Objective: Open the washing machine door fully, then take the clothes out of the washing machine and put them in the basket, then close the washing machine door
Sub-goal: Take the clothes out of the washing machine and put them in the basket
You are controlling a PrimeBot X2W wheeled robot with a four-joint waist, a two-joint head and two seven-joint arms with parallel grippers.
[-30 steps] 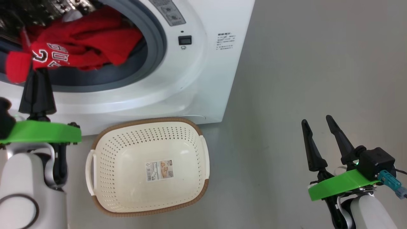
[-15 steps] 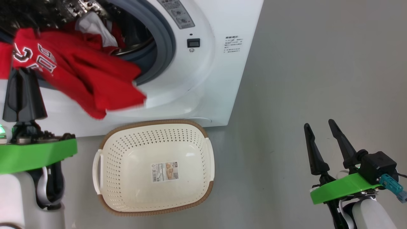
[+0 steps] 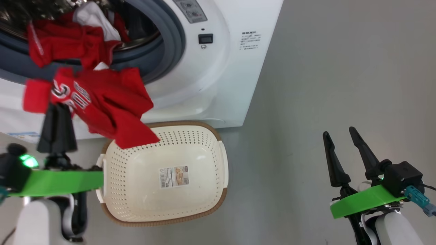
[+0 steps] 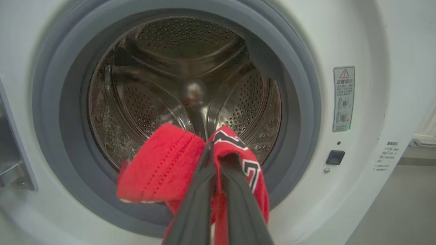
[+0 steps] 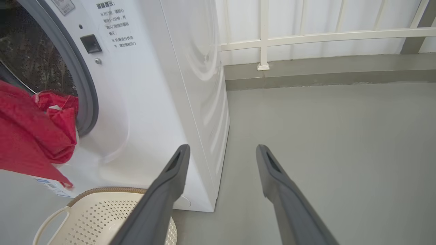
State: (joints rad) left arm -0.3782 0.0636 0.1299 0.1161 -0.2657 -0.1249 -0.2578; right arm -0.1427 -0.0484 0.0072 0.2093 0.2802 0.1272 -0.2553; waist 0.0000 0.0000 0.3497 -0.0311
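My left gripper point(image 3: 58, 108) clamped on a red garment point(image 3: 112, 109) with white lettering, hanging before the washing machine point(image 3: 231, 75), over the basket point(image 3: 204, 146) edge, more clothes point(image 3: 64, 44) in its mouth, my right gripper point(image 3: 338, 132) spread wide, empty, above the floor point(image 3: 323, 68)

The washing machine point(image 3: 218, 85) runs off the head view's top and left edges, cutting away most of its drum point(image 3: 139, 41). The red garment point(image 3: 112, 109) covers the far left rim of the basket point(image 3: 201, 149), and the green plate point(image 3: 61, 182) of the left gripper point(image 3: 57, 108) hides part of its left handle. Folds break up the garment's white lettering point(image 3: 69, 97), so it cannot be read. Print on the basket's sticker point(image 3: 174, 176) is too small to read
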